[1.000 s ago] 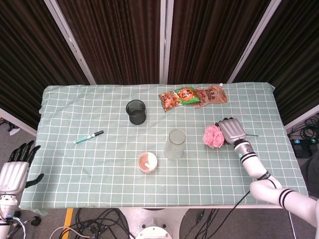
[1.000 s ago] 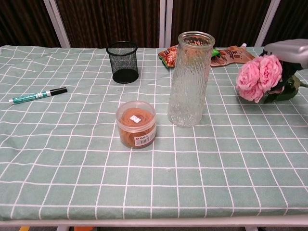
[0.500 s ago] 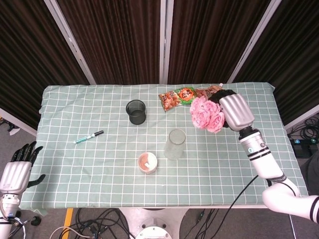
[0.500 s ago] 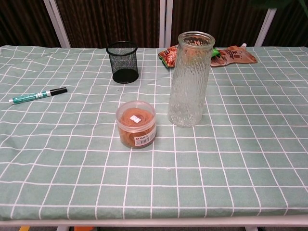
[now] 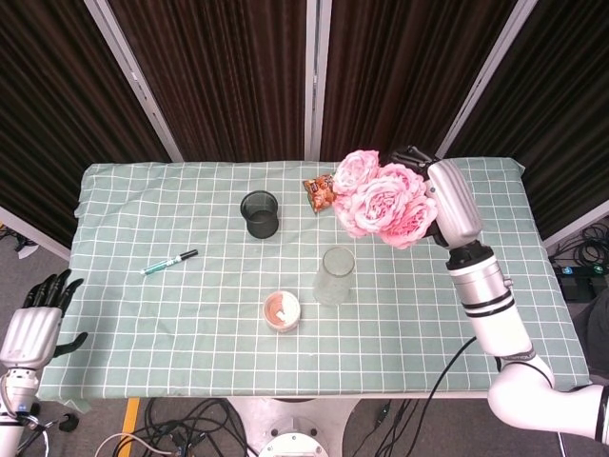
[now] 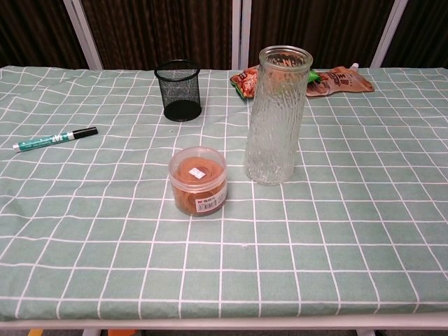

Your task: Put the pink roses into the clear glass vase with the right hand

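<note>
High above the table, my right hand (image 5: 447, 202) grips the bunch of pink roses (image 5: 383, 200), with the blooms pointing left. In the head view the flowers hang up and right of the clear glass vase (image 5: 334, 275), which stands upright and empty near the table's middle. The chest view shows the ribbed vase (image 6: 275, 115) plainly but neither the roses nor the right hand. My left hand (image 5: 32, 319) hangs off the table's left side, low, fingers spread and holding nothing.
A black mesh cup (image 5: 260, 213) stands behind the vase to the left. An orange-filled round tub (image 5: 282, 310) sits beside the vase. A green marker (image 5: 168, 262) lies at the left. Snack packets (image 6: 336, 79) lie at the far edge.
My right hand has lifted the roses from the tablecloth at the right up high and leftward, toward the vase. They rose out of the chest view. The left hand barely moved.
</note>
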You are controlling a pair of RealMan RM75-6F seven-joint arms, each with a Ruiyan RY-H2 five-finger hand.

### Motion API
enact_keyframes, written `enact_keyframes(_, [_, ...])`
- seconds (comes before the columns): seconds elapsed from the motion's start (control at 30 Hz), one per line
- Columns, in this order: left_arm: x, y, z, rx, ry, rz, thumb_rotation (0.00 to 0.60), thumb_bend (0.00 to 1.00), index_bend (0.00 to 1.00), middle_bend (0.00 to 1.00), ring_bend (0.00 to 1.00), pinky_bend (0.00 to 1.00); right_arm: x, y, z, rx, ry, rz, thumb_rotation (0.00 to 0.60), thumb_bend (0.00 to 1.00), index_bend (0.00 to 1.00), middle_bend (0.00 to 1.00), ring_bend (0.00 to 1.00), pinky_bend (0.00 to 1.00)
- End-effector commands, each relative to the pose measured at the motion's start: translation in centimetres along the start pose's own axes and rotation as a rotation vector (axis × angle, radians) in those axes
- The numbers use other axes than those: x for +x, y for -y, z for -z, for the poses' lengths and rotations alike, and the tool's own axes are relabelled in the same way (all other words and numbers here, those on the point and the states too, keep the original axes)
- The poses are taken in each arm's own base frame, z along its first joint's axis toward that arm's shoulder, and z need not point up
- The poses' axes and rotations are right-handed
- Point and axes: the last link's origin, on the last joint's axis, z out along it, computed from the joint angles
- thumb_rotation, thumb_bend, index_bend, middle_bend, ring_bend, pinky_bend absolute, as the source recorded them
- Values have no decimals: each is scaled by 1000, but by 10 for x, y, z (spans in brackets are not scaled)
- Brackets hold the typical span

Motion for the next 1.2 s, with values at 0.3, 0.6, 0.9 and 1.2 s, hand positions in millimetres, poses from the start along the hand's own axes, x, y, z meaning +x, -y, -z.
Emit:
enact_keyframes(0.3, [-2,1,-1,2,1,3,600,190,128,8,0,119,-20,-3,2,-85,147,-373,600,196,580,503,328,399])
enact_keyframes(0.6, [-4,8,-1,22,5,7,600,190,128,8,0,119,-34,-19,2,-113,211,-435,600,202,579,503,328,400])
enact_keyframes(0.9, [-7,17,-1,41,-44,-63,600,190,128,9,0,116,-67,-46,7,-92,270,-448,600,198,579,500,327,378])
enact_keyframes(1.2, [-13,21,-2,55,-37,-89,600,190,129,14,0,116,-90,-83,10,-99,337,-442,600,166,554,481,272,333])
